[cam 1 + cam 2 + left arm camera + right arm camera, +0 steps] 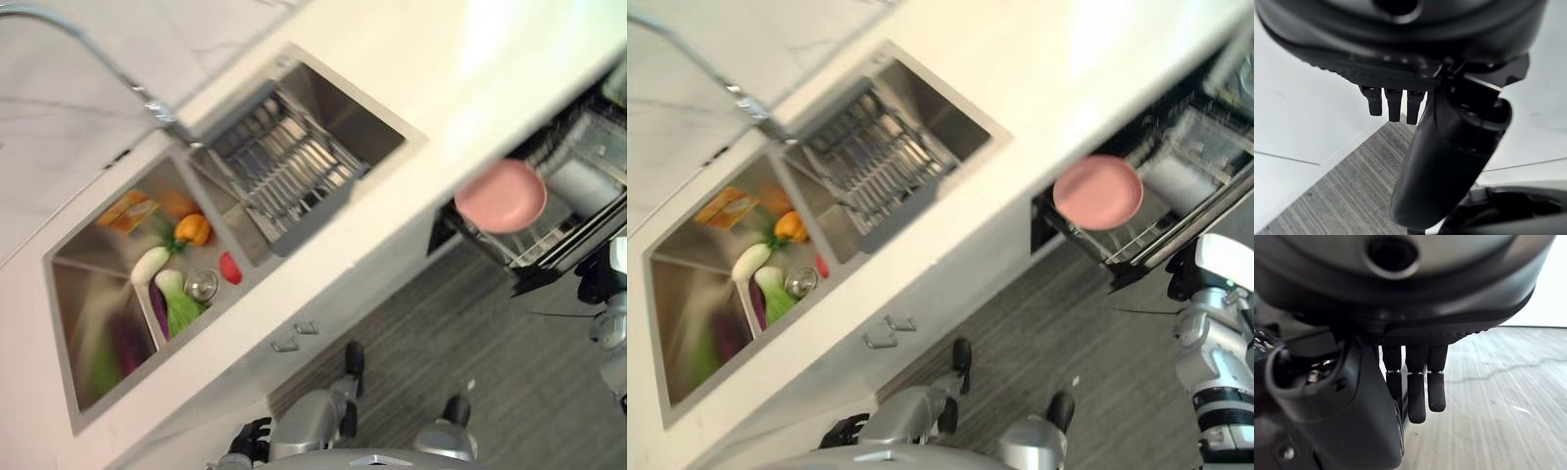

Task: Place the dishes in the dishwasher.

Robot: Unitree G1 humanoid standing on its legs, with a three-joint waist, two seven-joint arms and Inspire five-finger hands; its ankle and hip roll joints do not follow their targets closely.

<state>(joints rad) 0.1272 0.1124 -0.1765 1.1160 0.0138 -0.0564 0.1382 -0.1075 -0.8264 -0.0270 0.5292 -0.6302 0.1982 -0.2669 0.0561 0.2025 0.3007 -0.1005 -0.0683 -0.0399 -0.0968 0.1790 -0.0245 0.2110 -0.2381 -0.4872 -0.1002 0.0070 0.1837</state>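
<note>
white desk runs diagonally across the head views, with a steel sink sunk into it at left and a grey striped floor below. a metal drying rack sits across the sink's upper basin, and it looks bare of dishes. toy vegetables lie in the lower basin. at the right edge of the frame a dishwasher stands open, its wire rack pulled out.

a pink plate rests in that wire rack, just under the desk's edge. it is round, plain, matte and shallow-rimmed, seen nearly face-on and leaning slightly. it is judged to be already placed.

the left hand is seen in its wrist view hanging over the floor beside white cabinet fronts, fingers loosely bent and nothing held. the right hand is seen likewise over the floor, fingers closed, pointing nearly sideways and empty.

the step in hand is judged to be a check for further dishes. to do it well, the sink and drying rack should be scanned before the arms are raised, and the rack's front edge should be cleared by the right arm on any reach. the plate should be left undisturbed, since a knock could tip it out of its slot.
</note>
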